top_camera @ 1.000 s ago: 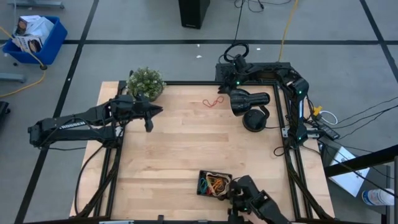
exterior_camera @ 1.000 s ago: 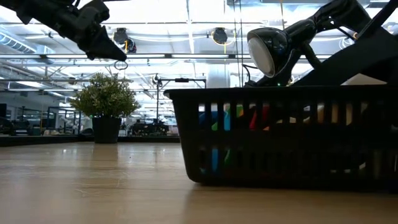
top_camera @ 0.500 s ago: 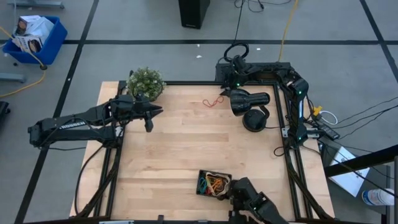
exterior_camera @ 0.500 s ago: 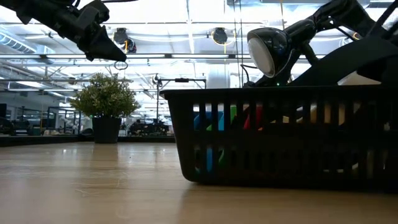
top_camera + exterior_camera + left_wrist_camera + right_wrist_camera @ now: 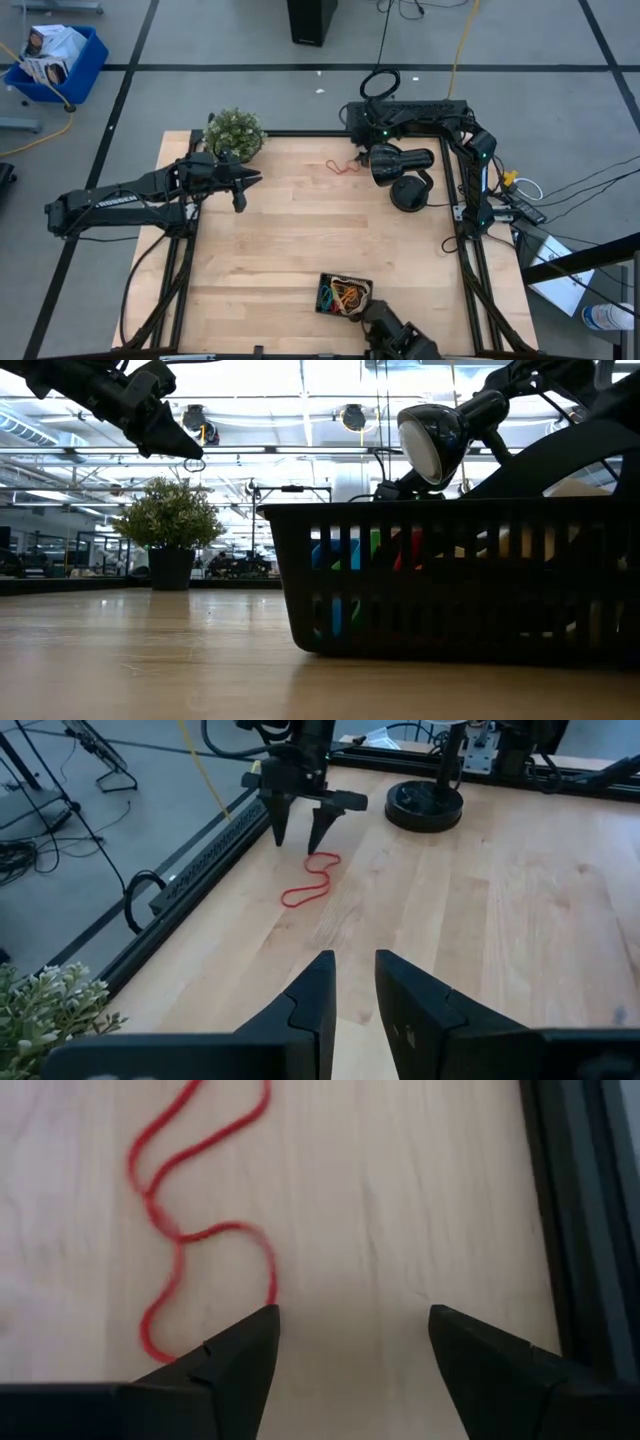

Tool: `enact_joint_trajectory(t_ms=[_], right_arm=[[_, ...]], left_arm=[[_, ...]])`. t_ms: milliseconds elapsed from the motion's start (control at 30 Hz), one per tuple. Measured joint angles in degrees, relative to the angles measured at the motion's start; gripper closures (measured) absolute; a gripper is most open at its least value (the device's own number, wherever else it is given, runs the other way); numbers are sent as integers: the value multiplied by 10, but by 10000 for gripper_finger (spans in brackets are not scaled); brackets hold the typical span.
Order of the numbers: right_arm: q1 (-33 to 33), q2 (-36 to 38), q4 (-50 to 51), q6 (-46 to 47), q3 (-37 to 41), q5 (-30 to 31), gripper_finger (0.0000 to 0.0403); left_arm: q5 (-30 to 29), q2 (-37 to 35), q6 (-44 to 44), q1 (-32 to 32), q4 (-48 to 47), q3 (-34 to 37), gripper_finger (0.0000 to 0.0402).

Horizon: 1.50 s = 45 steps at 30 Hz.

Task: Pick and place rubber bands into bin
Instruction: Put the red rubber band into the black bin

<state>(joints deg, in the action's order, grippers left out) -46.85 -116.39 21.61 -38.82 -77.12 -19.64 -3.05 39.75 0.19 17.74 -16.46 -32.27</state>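
One red rubber band (image 5: 310,885) lies loose on the worktop (image 5: 300,240) near its far edge. Right claw (image 5: 305,825) hangs just above it, fingers spread wide — apparently lined up to straddle the loop. Bin (image 5: 344,295) sits at the near edge, bands already inside. Left claw (image 5: 243,180) waits beside the plant (image 5: 233,131), holding nothing — fingers slightly apart.

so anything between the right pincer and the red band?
No. In the left wrist view the open right pincer hangs just above the red band; only bare tabletop shows between them.
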Motion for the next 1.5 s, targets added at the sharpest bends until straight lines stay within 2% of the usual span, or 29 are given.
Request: enact_joint_trajectory(t_ms=[233,533,700,800,967,1100,1500], right_arm=[[-4,0,-11,44,0,-1,149],[7,0,23,59,0,-62,149],[17,0,44,65,0,-59,149],[26,1,48,62,0,-46,149],[48,3,45,31,-1,33,149],[59,3,37,19,-1,60,149],[64,2,34,51,-1,49,149]], left_arm=[[0,0,1,0,0,0,320],[0,1,1,0,-1,0,320],[0,16,0,0,-1,0,320],[0,31,0,0,-1,0,320],[0,61,-1,0,-1,0,320],[0,77,-1,0,0,0,320],[0,80,-1,0,1,0,320]])
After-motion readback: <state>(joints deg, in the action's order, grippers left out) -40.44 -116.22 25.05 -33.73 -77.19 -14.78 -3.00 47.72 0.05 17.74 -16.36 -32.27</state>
